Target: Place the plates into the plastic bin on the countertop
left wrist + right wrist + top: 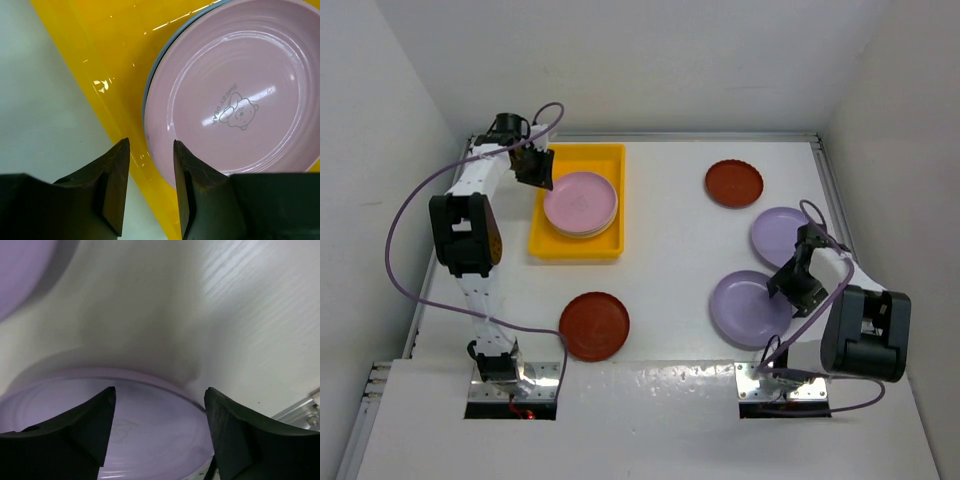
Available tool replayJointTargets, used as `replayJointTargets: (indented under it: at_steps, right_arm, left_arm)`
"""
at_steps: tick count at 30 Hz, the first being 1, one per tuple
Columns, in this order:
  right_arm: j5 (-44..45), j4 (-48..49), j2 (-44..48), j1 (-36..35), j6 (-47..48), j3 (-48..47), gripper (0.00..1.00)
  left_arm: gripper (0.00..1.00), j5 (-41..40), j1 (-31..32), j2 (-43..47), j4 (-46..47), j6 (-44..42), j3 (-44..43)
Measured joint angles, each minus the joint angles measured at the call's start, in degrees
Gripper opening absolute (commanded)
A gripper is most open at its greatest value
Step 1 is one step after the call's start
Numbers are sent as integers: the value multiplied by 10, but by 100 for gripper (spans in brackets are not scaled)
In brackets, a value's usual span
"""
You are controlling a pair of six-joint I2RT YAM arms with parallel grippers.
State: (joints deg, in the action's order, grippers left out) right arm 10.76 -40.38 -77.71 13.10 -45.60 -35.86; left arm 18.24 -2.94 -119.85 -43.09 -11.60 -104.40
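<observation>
The left gripper point(150, 150) hangs with its jaws parted and nothing between them, over the left wall of the yellow plastic bin point(100, 60). Just beside its right fingertip lies the pink plate point(235, 100), uppermost on other plates inside the bin.

The right gripper point(159, 392) is spread wide and holds nothing. It is poised low over the right rim of the near lavender plate point(150, 430), which lies flat on the white countertop point(670, 260). A second lavender plate point(778, 232) lies just beyond it. One dark red plate point(734, 183) is seen farther back, and another point(594, 325) near the left arm's base. These four plates are not yet binned.

Two risks are judged from here:
- **Right side:** the shallow rim could be pushed instead of pinched. The plate would then be slid across the smooth surface into its lavender neighbour or toward the metal edge. A grip taken on the rim alone could also let the plate tilt and slip.
- **Left side:** a fingertip could be caught on the bin wall or the pink plate's rim when the arm is lifted, and the bin dragged out of place.
</observation>
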Motion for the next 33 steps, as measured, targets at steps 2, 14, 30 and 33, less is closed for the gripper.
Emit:
replayJointTargets:
  at_steps: [2, 14, 30, 33]
  right_arm:
    - [-7, 13, -2, -10, 6, 17, 57]
    - [-37, 54, -54, -204, 63, -43, 0]
    - [-11, 52, -179, -315, 92, -485, 0]
    - [-18, 52, -223, -338, 92, -567, 0]
  left_arm:
    - [43, 0, 0, 4, 0, 0, 0]
    - [44, -1, -6, 21, 1, 0, -5]
    - [44, -9, -49, 52, 1, 3, -4]
    - [44, -9, -66, 57, 1, 9, -3]
